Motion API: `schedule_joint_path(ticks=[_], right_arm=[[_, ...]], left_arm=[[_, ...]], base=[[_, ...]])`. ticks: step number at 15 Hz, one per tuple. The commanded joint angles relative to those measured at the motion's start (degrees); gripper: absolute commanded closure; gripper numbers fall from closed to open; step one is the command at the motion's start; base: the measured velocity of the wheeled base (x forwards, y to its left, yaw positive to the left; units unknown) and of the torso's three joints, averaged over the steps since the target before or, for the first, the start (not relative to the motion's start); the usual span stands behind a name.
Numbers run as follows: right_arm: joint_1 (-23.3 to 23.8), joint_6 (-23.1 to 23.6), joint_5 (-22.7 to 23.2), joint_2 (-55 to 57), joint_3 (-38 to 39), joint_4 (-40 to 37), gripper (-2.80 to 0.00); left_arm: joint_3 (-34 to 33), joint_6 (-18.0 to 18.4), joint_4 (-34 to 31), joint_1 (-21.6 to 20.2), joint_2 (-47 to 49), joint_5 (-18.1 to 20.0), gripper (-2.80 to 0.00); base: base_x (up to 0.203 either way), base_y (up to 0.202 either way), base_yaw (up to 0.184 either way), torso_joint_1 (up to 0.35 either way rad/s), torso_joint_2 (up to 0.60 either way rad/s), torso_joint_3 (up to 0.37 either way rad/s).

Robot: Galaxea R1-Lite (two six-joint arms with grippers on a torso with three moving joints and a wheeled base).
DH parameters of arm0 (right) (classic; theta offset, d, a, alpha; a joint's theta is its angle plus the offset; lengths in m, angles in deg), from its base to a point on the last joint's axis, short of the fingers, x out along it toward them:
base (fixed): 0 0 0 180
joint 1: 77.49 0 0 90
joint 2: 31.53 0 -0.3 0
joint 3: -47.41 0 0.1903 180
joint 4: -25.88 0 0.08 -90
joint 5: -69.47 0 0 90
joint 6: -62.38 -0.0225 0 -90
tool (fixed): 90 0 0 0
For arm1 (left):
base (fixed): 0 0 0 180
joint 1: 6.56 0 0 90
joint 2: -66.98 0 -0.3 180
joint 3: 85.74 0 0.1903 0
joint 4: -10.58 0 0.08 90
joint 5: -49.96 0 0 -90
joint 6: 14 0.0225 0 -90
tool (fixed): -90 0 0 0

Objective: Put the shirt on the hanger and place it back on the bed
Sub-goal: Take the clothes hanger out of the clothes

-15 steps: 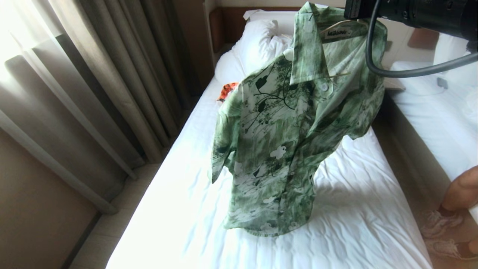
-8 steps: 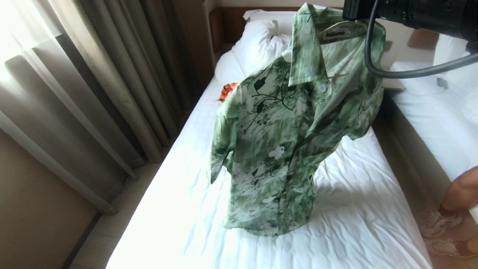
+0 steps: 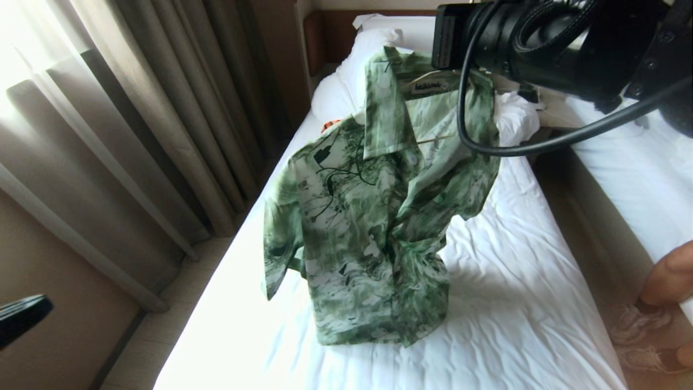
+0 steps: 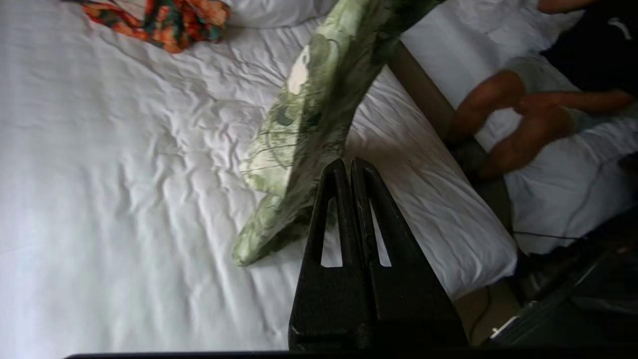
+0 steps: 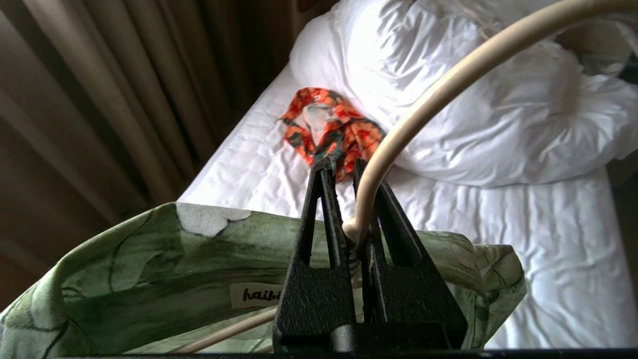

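I am looking down the length of the bed (image 3: 520,303), its headboard end far from me. My right gripper (image 5: 344,199) has its fingers pinched nearly together on the neck of the hanger (image 5: 398,134), just under the curved hook, and nothing else is in that grip. The shirt (image 3: 373,216) hangs from the hanger over the middle of the bed, collar toward the headboard end, its lower hem already bunched on the sheet nearer the foot end. My left gripper (image 4: 349,172) is off to the curtain side, well away from the shirt's hem, fingers pressed shut and holding nothing. I judge the shirt to be light, limp cloth that will crumple and slide wherever it lands (one sleeve dangles toward the curtain-side edge), so the cloth itself is a poor place to grip. The hanger looks thin and stiff but smooth, so it may swivel between the pads; the neck below the hook, where I hold it, seems the best spot. An orange patterned garment (image 5: 329,127) lies beside the pillows (image 5: 498,109). A person's hand (image 3: 668,276) shows by the neighbouring bed (image 3: 639,179).
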Motion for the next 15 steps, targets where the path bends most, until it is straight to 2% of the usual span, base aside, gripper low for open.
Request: schedule_joint_path(ticks=[1, 4, 7, 9, 11, 13, 15], right_arm=[[-1.3, -0.5, -0.2, 2.6, -0.1, 0.1, 0.0], [-1.9, -3.0, -0.1, 5.5, -0.6, 0.4, 0.0], [-1.9, -4.9, 0.0, 7.6, -1.2, 0.5, 0.0], [-2.0, -5.5, 0.0, 9.8, -2.1, 2.1, 0.0], [-3.7, -5.8, 0.2, 11.4, -2.4, 4.6, 0.0], [-5.4, -5.9, 0.1, 11.8, -2.4, 4.7, 0.0], [-6.9, -5.6, 0.1, 12.0, -3.3, 4.6, 0.0]], left_arm=[[0.3, -0.4, 1.7, 0.6, 8.4, 4.0, 0.0], [0.4, -3.1, 11.0, 7.2, 18.9, 5.9, 0.0], [1.8, -5.7, 20.0, 13.8, 28.9, 4.0, 0.0], [3.6, -8.0, 23.7, 20.6, 33.9, -0.8, 0.0], [4.9, -9.5, 26.1, 26.5, 39.2, -8.1, 0.0], [5.3, -10.2, 29.5, 28.1, 43.3, -13.7, 0.0], [5.7, -11.3, 31.6, 28.3, 44.2, -16.5, 0.0]], base=[[0.0, 0.0, 0.0, 0.0, 0.0, 0.0], [0.0, 0.0, 0.0, 0.0, 0.0, 0.0], [0.0, 0.0, 0.0, 0.0, 0.0, 0.0], [0.0, 0.0, 0.0, 0.0, 0.0, 0.0], [0.0, 0.0, 0.0, 0.0, 0.0, 0.0], [0.0, 0.0, 0.0, 0.0, 0.0, 0.0], [0.0, 0.0, 0.0, 0.0, 0.0, 0.0]])
